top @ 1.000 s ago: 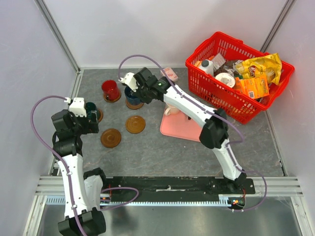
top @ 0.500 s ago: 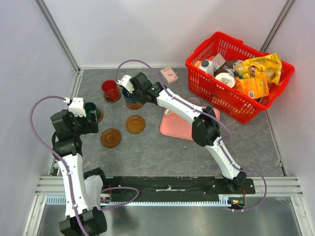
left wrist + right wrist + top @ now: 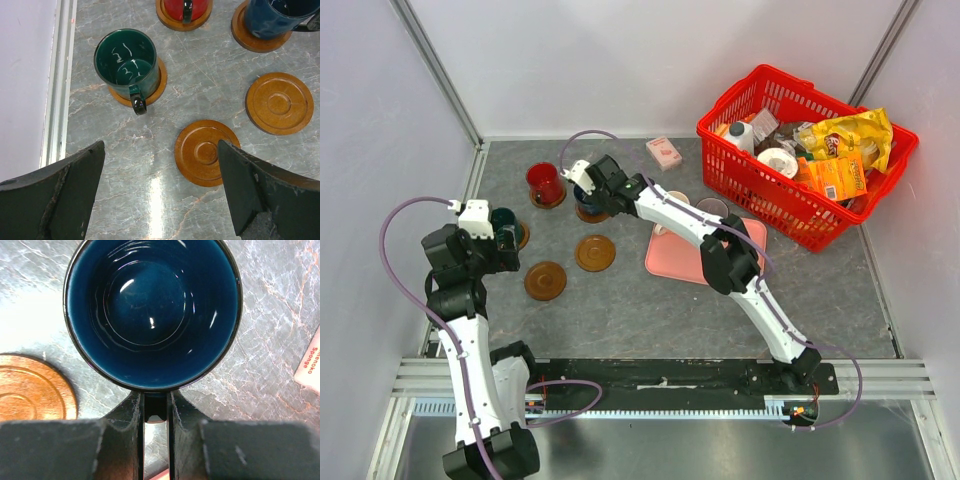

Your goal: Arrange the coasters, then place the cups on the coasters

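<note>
My right hand (image 3: pixel 156 402) pinches the navy cup (image 3: pixel 152 310) by its handle, the bowl straight ahead of it, over a coaster (image 3: pixel 260 46) beside the red cup (image 3: pixel 185 7).

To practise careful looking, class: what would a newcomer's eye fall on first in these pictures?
The red basket, heaped with bright packets, at the table's far right. Next, the right gripper pinching the navy mug's handle at the back left, with the red mug and green mug sitting on coasters nearby. Two bare coasters lie in front of them.
</note>
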Robot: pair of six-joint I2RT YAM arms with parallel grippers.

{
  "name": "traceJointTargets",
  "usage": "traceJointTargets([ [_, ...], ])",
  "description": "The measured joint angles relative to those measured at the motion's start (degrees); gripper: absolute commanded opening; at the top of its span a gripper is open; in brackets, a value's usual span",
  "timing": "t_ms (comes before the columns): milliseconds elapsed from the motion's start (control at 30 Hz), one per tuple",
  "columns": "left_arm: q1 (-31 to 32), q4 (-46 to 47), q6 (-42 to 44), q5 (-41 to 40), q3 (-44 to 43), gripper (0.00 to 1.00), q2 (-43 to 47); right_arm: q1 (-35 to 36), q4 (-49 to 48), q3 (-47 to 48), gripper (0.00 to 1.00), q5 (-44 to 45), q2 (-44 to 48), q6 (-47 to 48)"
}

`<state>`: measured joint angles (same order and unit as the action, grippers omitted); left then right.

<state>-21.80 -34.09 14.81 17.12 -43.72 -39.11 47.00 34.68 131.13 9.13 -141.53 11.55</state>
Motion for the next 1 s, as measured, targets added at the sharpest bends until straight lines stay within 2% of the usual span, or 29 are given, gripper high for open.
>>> traceJointTargets([
  [933, -0.2, 0.0, 0.0, 0.0, 0.1, 0.99, 0.0, -1.9, -1.2, -0.2, 0.00, -2.7, -1.0, -0.9],
  [1000, -0.2, 0.1, 0.0, 0.0, 0.1, 0.99, 0.0, -1.9, -1.2, -0.3, 0.02, -3.2, -1.0, -0.9],
])
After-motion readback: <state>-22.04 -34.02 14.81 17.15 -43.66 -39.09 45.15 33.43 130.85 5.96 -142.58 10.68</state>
